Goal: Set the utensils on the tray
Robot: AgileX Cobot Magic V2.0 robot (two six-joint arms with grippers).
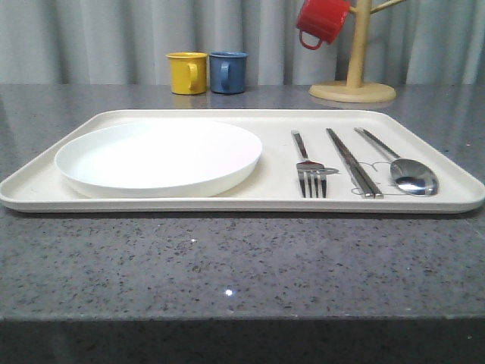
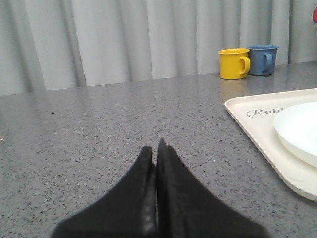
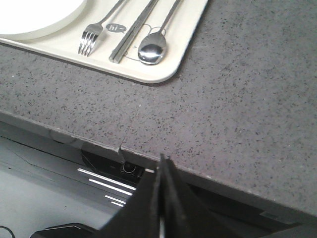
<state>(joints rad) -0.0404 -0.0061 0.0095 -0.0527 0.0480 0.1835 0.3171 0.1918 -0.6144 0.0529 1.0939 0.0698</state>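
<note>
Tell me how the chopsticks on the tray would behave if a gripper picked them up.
The chopsticks look like polished metal, so probably stiff and slippery. They are slim and lie flat on the tray, so likely hard to pinch, and one may slide away.

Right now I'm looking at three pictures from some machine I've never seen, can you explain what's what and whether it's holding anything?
It is a robot with two arms, each ending in a two-fingered gripper. One picture looks forward over a grey table. It shows a cream tray carrying a white plate, a fork, chopsticks and a spoon. Behind stand a yellow mug, a blue mug and a red mug on a wooden stand. The other two pictures come from cameras on the wrists. The left gripper and the right gripper are both shut and hold nothing.
</note>
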